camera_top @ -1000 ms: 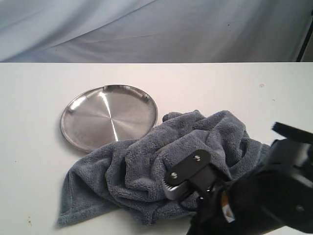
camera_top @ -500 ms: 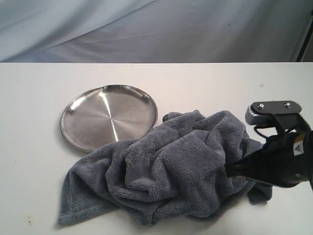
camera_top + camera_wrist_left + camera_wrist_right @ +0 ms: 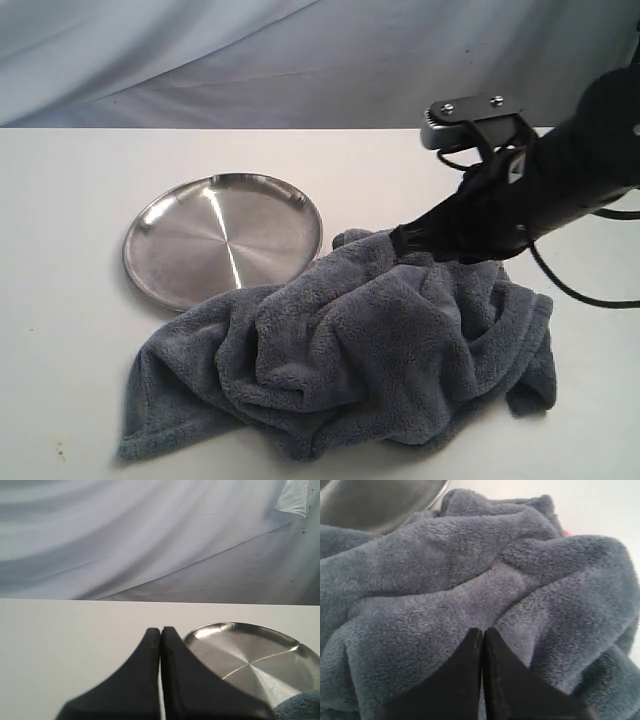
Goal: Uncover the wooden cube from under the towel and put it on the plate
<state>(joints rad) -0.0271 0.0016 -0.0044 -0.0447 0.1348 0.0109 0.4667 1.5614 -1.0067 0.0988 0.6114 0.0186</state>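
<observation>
The slate grey-blue towel [image 3: 350, 350] lies crumpled on the white table, one edge lapping over the rim of the shiny steel plate [image 3: 222, 238]. The wooden cube is mostly hidden; only a small red bit of it shows at the towel's far edge. My right gripper [image 3: 482, 630] is shut, empty, and hovers over the towel's [image 3: 470, 580] folds near its far right side; in the exterior view the arm [image 3: 520, 190] reaches in from the right. My left gripper [image 3: 160, 629] is shut with nothing in it, well above the table and pointing almost level; it does not show in the exterior view.
A pale draped cloth [image 3: 300, 60] forms the backdrop behind the table's far edge. White tabletop [image 3: 60, 330] shows left of the plate and towel. A black cable [image 3: 590, 295] trails from the right arm.
The right arm has swung from the near right corner up and back, and now hangs over the towel's far right part. Towel and plate have not moved.
</observation>
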